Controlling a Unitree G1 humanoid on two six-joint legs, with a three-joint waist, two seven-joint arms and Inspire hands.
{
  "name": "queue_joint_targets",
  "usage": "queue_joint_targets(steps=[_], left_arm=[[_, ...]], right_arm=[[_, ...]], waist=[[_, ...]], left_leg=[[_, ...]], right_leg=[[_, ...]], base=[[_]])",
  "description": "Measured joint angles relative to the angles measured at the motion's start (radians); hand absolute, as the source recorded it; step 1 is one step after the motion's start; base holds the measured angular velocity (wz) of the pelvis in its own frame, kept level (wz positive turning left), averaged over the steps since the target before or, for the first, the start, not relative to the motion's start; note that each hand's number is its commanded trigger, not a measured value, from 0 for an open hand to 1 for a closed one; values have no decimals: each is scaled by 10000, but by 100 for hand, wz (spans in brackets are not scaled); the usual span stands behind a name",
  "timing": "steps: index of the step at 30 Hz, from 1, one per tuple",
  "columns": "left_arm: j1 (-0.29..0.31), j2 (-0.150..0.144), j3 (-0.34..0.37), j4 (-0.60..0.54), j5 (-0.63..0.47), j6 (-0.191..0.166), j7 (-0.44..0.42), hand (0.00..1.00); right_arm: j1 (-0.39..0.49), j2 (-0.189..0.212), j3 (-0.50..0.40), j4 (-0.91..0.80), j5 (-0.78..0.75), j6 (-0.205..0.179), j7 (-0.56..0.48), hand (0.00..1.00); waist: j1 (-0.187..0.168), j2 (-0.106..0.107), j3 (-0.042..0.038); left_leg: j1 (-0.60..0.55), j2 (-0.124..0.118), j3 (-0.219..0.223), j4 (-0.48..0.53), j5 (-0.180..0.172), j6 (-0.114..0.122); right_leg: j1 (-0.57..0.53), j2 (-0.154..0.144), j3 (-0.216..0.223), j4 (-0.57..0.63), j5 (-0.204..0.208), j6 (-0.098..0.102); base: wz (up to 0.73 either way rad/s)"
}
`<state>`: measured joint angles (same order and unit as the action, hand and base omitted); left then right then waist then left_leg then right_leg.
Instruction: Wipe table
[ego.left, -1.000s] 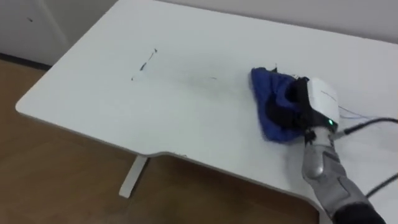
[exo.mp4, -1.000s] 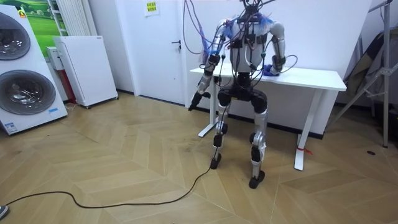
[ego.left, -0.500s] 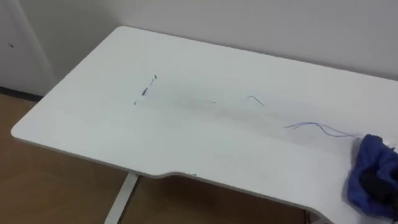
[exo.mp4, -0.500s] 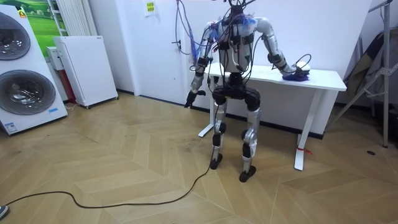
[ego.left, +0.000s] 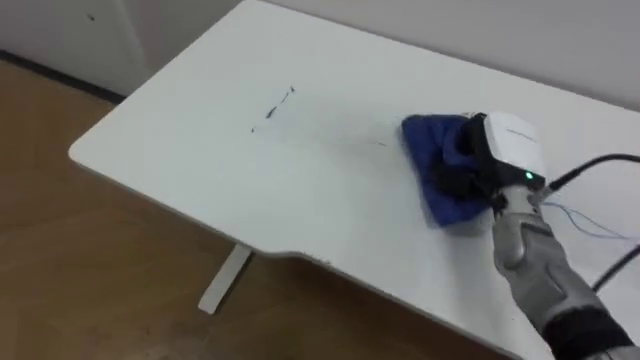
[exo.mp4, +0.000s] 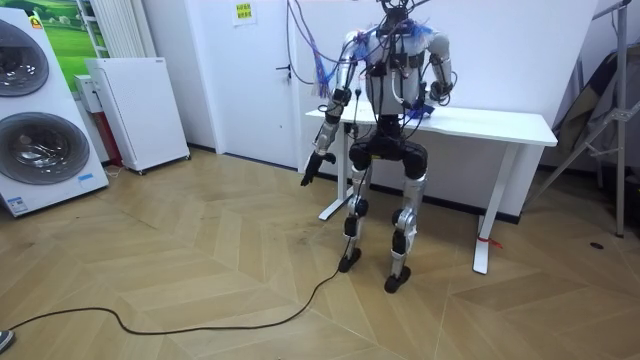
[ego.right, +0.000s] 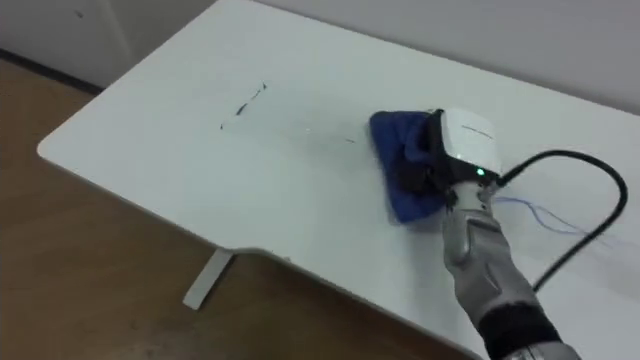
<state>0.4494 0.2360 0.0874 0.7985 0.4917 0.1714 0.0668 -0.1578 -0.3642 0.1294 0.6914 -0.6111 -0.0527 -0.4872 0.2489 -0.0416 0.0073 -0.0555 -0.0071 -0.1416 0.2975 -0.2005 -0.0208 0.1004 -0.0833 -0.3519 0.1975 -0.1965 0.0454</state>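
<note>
A blue cloth (ego.left: 432, 152) lies bunched on the white table (ego.left: 190, 150), right of its middle. My right hand (ego.left: 505, 155) rests on top of it, dark fingers (ego.left: 455, 168) curled down into the folds. Dark pen strokes (ego.left: 272, 105) mark the tabletop to the cloth's left, and a thin blue scribble (ego.left: 590, 222) runs to the right of the hand. In the room view I stand upright at the table's (exo.mp4: 500, 125) front edge, and my left hand (exo.mp4: 311, 170) hangs by my side with relaxed fingers, away from the table.
The table's near edge curves inward (ego.left: 290, 255), with wooden floor below and a white table foot (ego.left: 225, 280). A wall runs behind the table. In the room view, washing machines (exo.mp4: 35, 130) and a white cabinet (exo.mp4: 135, 110) stand at the left, a tripod (exo.mp4: 600, 120) at the right.
Half a second ago the cloth and my right hand were at the table's right end; they have swept back left towards the middle. The eye view has shifted too.
</note>
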Motion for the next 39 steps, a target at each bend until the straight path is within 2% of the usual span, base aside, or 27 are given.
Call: queue_joint_targets(steps=[1, 2, 3, 5, 7, 9, 12, 13, 15, 18, 19, 20, 21, 22, 23, 24, 25, 28, 30, 31, 33, 34, 35, 36, 38, 39], left_arm=[[46, 34, 120, 61, 0, -31, 0, 0], [59, 117, 337, 127, 1, -63, 0, 0], [44, 144, 486, 127, 6, -114, 2, 0], [107, 260, 991, 128, 14, -353, 28, 0], [100, 274, 1132, 101, 12, -480, 31, 0], [82, 187, 1135, 35, 24, -598, 21, 0], [-186, 170, 944, 35, -99, -624, 4, 0], [-366, 152, 751, 77, -114, -624, 5, 0], [-742, 58, 288, 279, -179, -682, 3, 0], [-1185, 23, 51, 722, -186, -679, -28, 0], [-1411, 2, 46, 831, -173, -677, -87, 0], [-1634, -1, -6, 901, -185, -686, -107, 0], [-1836, 23, -190, 991, -201, -686, -125, 0], [-1898, 27, -278, 1006, -219, -699, -133, 0], [-1967, 32, -391, 996, -304, -693, -141, 0], [-2007, 41, -474, 988, -306, -683, -142, 0], [-2006, 69, -619, 989, -400, -671, -146, 0], [-1762, 134, -769, 1003, -630, -605, -212, 0], [-1537, 148, -783, 1002, -681, -593, -220, 0], [-1461, 161, -779, 1017, -675, -583, -220, 0], [-1364, 252, -701, 958, -675, -635, -213, 0], [-1376, 285, -688, 960, -673, -683, -211, 0], [-1384, 300, -568, 957, -552, -783, -206, 0], [-1417, 300, -327, 958, -435, -906, -203, 0], [-1419, 306, 155, 955, -218, -945, -197, 0], [-1410, 318, 438, 924, -185, -967, -193, 0]], right_arm=[[236, -1, -199, 57, 209, -179, -81, 100], [713, -10, -668, 89, 350, -476, -164, 100], [939, -12, -906, 100, 425, -589, -178, 100], [1326, -19, -1579, 574, 611, -815, -187, 100], [1552, -52, -2052, 981, 658, -809, -159, 100], [1703, -106, -2458, 1188, 676, -775, -151, 100], [1531, -169, -2385, 1180, 721, -460, -156, 100], [1239, -225, -2279, 1201, 737, -298, -141, 100], [458, -302, -1882, 1308, 723, 127, -177, 100], [-649, -321, -1263, 1474, 586, 648, -156, 100], [-1291, -307, -836, 1538, 584, 824, -83, 100], [-1966, -300, -357, 1553, 586, 905, 55, 100], [-2588, -299, 89, 1553, 561, 910, 156, 100], [-2874, -301, 342, 1566, 552, 907, 223, 100], [-3370, -309, 796, 1618, 558, 878, 328, 100], [-3565, -323, 944, 1619, 559, 836, 340, 100], [-3889, -325, 1139, 1690, 586, 740, 349, 100], [-4174, -440, 1227, 2084, 651, 462, 419, 100], [-3888, -713, 1224, 2212, 953, 149, 363, 100], [-3532, -847, 1106, 2245, 1018, -151, 254, 100], [-2531, -857, 436, 2284, 1048, -552, -84, 100], [-2241, -856, 274, 2310, 1045, -658, -195, 100], [-1573, -848, -285, 2313, 1035, -889, -269, 100], [-915, -849, -925, 2315, 1073, -1027, -341, 100], [-58, -880, -1577, 2341, 1230, -1034, -346, 100], [388, -948, -1948, 2350, 1237, -1035, -339, 100]], waist=[[-135, -102, 11], [-383, -148, -40], [-414, -157, -66], [-670, -406, -108], [-835, -489, -188], [-884, -445, -212], [-844, -304, -218], [-752, -177, -206], [-536, 175, -182], [-293, 417, -149], [-62, 457, -99], [120, 408, -3], [222, 415, 47], [318, 403, 46], [433, 380, 85], [493, 364, 129], [678, 353, 133], [719, 279, 143], [550, 183, 123], [374, 109, 121], [-46, -141, 115], [-144, -215, 115], [-325, -347, 68], [-369, -443, 28], [-404, -627, -106], [-455, -663, -141]], left_leg=[[63, -26, 90, -29, 12, 20], [168, -76, 107, -114, 20, 35], [176, -81, 139, -132, 20, 36], [297, -78, 318, -152, 11, 50], [394, -71, 383, -146, -34, 108], [463, -66, 432, -67, -159, 148], [332, -57, 494, 96, -226, 165], [218, -55, 500, 201, -238, 165], [-69, -43, 390, 333, -220, 166], [-488, -41, 228, 391, -135, 96], [-755, -36, 86, 389, -57, 64], [-1001, -35, -57, 343, 70, 17], [-1287, -33, -201, 273, 247, -7], [-1355, -21, -232, 206, 324, -40], [-1458, 2, -245, -4, 520, -77], [-1494, 8, -274, -99, 588, -105], [-1631, 13, -387, -150, 670, -154], [-1654, 13, -395, -417, 800, -176], [-1631, -48, -309, -429, 820, -142], [-1582, -75, -179, -426, 832, -123], [-1326, -161, 90, -440, 838, -109], [-1229, -201, 159, -443, 835, -105], [-1065, -260, 313, -437, 784, -20], [-905, -259, 527, -434, 658, 167], [-706, -235, 788, -426, 547, 231], [-605, -225, 845, -358, 413, 248]], right_leg=[[98, -29, 11, -71, -27, 45], [288, -69, 18, -149, -60, 98], [299, -79, 29, -145, -67, 111], [456, -91, -25, -160, -66, 109], [536, -101, -42, -117, -65, 108], [612, -109, -97, -123, -65, 109], [570, -122, -165, -105, -62, 119], [446, -117, -107, -106, -62, 118], [69, -48, -26, -4, 59, -5], [-580, 69, 245, 280, 168, -182], [-983, 157, 374, 298, 257, -306], [-1359, 209, 425, 395, 268, -322], [-1693, 260, 406, 423, 310, -389], [-1850, 287, 434, 437, 350, -454], [-2060, 320, 504, 430, 402, -551], [-2147, 326, 496, 414, 401, -568], [-2304, 328, 393, 424, 382, -612], [-2300, 309, 245, 355, 309, -655], [-2148, 262, 257, 296, 225, -604], [-1988, 241, 254, 210, 200, -571], [-1448, 181, 228, -71, 109, -435], [-1270, 159, 219, -164, 78, -410], [-981, 119, 258, -294, 3, -339], [-791, 106, 262, -328, -84, -305], [-636, 74, 378, -331, -106, -262], [-545, 81, 480, -318, -103, -232]], base=[[61], [39], [21], [-3], [-6], [-16], [-20], [-33], [-40], [-49], [-61], [-44], [-15], [9], [11], [19], [30], [40], [44], [50], [58], [48], [29], [18], [-18], [-27]])
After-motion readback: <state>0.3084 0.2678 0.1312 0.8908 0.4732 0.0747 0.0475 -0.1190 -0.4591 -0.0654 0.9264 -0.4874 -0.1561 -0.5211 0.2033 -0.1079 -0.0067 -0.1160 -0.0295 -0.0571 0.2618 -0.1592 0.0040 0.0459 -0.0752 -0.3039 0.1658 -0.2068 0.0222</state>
